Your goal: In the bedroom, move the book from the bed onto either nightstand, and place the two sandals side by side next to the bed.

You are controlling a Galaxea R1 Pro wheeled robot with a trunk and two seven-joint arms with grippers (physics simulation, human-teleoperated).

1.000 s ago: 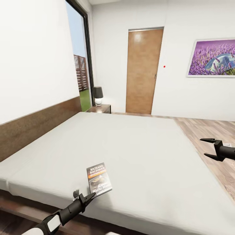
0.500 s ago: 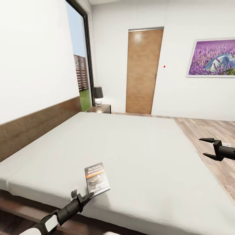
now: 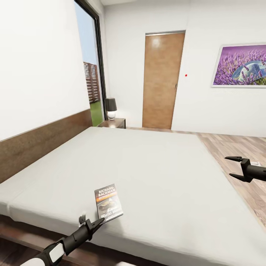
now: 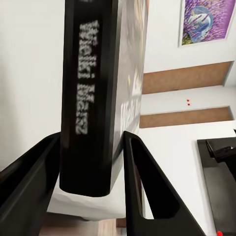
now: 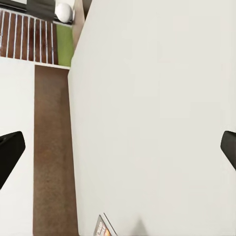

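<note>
The book [image 3: 108, 203], dark-covered with white "Richard Bachman" lettering, stands tilted up off the grey mattress of the bed [image 3: 159, 173] near its front edge. My left gripper [image 3: 96, 222] is shut on its lower edge. In the left wrist view the book's spine [image 4: 91, 98] sits clamped between both fingers [image 4: 147, 191]. My right gripper [image 3: 233, 167] hangs open and holds nothing, over the bed's right side. In the right wrist view the book [image 5: 104, 227] peeks in at the bottom edge. A nightstand [image 3: 113, 123] stands at the bed's far corner. The two sandals are out of view.
A lamp [image 3: 111, 107] sits on the nightstand beside a tall window [image 3: 90, 77]. A wooden door [image 3: 162, 79] and a lavender picture [image 3: 240, 65] are on the far wall. The brown headboard [image 3: 40, 142] runs along the left. Plank floor [image 3: 240, 147] lies right of the bed.
My left gripper has drawn back slightly toward me and to the left, carrying the book with it. The right gripper has barely moved.
</note>
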